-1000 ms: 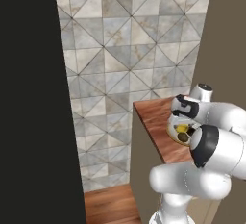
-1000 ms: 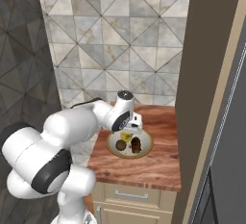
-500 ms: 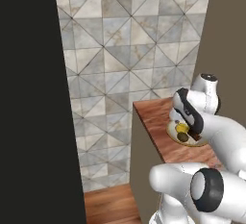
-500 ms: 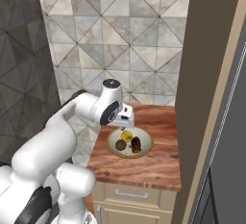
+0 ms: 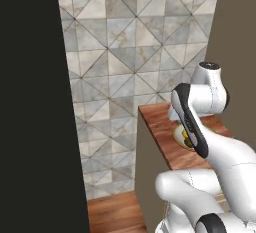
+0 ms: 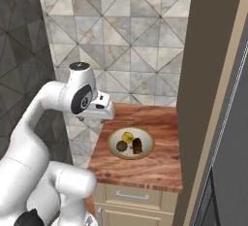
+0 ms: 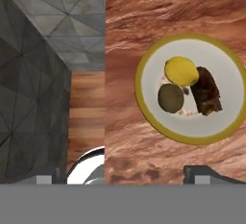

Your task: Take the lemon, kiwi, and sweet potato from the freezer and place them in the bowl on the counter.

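The cream bowl [image 6: 112, 145] with its tan rim sits on the wood-grain counter [image 6: 145, 169]. Inside it lie the yellow lemon [image 6: 128, 136], the brown kiwi [image 6: 121, 146] and the dark sweet potato [image 6: 137, 145], close together. In the hand view the bowl [image 7: 226, 74] lies to the upper right, holding the lemon [image 7: 181, 71], kiwi [image 7: 170, 98] and sweet potato [image 7: 207, 92]. My gripper [image 6: 97, 119] hangs above the counter's left edge, left of the bowl, and my gripper [image 7: 126, 177] is open and empty. My arm hides most of the bowl [image 5: 178, 136] in the left base view. The freezer's grey front [image 6: 235, 162] shows at the far right.
A tiled wall [image 6: 121, 36] backs the counter. A tall brown panel [image 6: 208, 74] stands right of it. Left of the counter the wood floor [image 7: 86, 107] lies far below, beside a dark tiled wall [image 7: 29, 98]. A drawer with a metal handle [image 6: 130, 197] is under the counter.
My hand has risen off the bowl and swung left to the counter's edge, jaws staying wide. The three items remain in the bowl.
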